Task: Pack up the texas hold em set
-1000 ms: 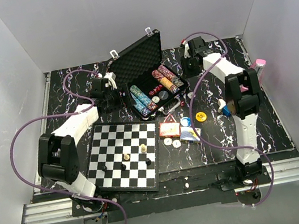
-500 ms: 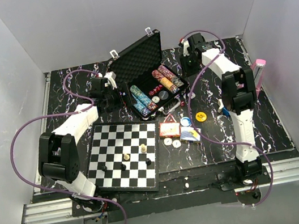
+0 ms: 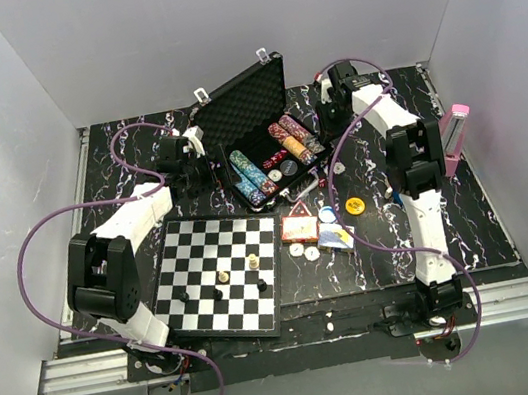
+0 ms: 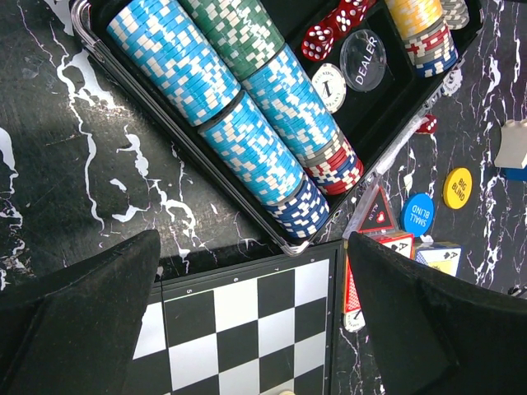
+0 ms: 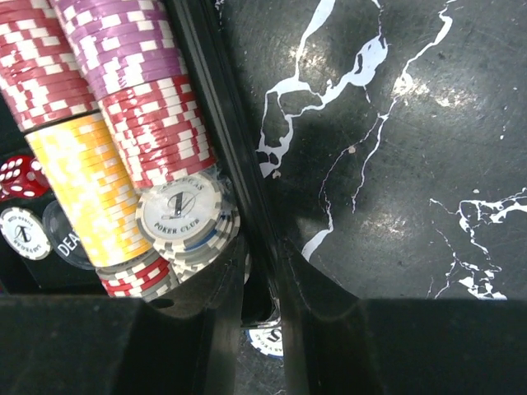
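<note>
The right gripper [image 5: 260, 276] is seen narrowly parted astride the briefcase [image 5: 221, 111] wall at lower centre. A grip cannot be confirmed. The chip rows [image 5: 140, 99] lie leftward.

A black ribbed briefcase [image 3: 246, 104] is seen open at the rear centre, its lid raised and poker chip rows [image 3: 253, 177] laid inside. A chessboard [image 3: 218, 276] with pieces is set before it, with card decks [image 3: 299, 229] and round buttons [image 3: 355, 206] alongside. The left gripper [image 3: 201, 172] and right gripper [image 3: 330, 120] are positioned at its sides.
</note>
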